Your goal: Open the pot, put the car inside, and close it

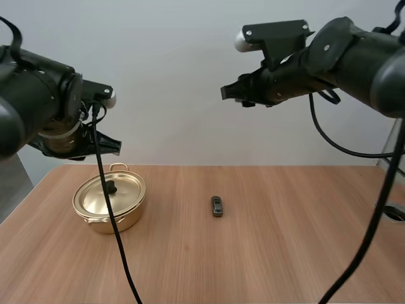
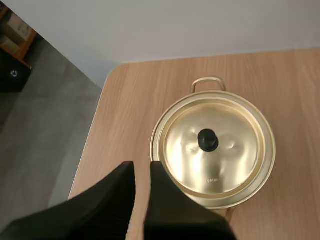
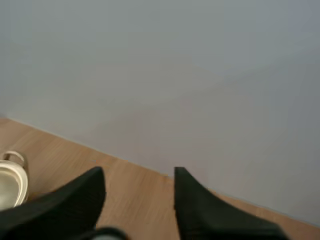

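Note:
A golden pot [image 1: 109, 201] with its lid on and a black knob [image 1: 111, 187] stands on the left of the wooden table. A small dark toy car [image 1: 217, 206] lies alone near the middle. My left gripper [image 1: 114, 147] hangs above and to the left of the pot. In the left wrist view its fingers [image 2: 142, 167] stand a narrow gap apart, empty, beside the pot's [image 2: 215, 147] rim, with the knob [image 2: 208, 140] off to one side. My right gripper [image 1: 226, 93] hovers high above the car. Its fingers [image 3: 138, 172] are spread wide and hold nothing, with the pot's handle [image 3: 15, 157] off to their left.
The table's left edge [image 2: 95, 130] runs close to the pot, with grey floor beyond it. Bare wood [image 1: 297, 240] stretches to the right of the car and in front of it. A plain wall stands behind the table.

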You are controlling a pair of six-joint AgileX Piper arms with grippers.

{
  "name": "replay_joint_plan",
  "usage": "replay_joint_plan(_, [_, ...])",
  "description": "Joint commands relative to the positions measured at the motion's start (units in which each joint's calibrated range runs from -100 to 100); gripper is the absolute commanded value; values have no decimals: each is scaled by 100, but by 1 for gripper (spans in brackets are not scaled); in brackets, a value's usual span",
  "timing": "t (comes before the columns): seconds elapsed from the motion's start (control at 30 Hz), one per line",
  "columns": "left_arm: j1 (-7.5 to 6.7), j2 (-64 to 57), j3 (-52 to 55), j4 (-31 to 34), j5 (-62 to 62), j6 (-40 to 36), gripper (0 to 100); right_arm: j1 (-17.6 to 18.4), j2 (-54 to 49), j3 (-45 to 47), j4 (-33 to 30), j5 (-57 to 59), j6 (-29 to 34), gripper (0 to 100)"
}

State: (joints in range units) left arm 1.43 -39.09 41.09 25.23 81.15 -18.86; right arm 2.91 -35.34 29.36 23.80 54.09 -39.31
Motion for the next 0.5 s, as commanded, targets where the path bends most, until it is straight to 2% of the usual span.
replay_joint_plan(0.0, [-2, 136, -4, 74, 183, 51, 99, 1, 442, -25, 36, 2773, -214, 100])
replay_joint_plan(0.13, [-2, 197, -4, 84, 126, 291, 100, 1, 442, -25, 456, 2772, -214, 100])
replay_joint_plan(0.27, [-2, 197, -4, -526, 102, 255, 100, 1, 442, -25, 919, 2772, -214, 100])
replay_joint_plan(0.33, [-2, 197, -4, -822, -99, 255, 100, 1, 442, -25, 970, 2772, -214, 100])
replay_joint_plan(0.47, [-2, 197, -4, -874, -411, 255, 100, 1, 442, -25, 937, 2788, -244, 100])
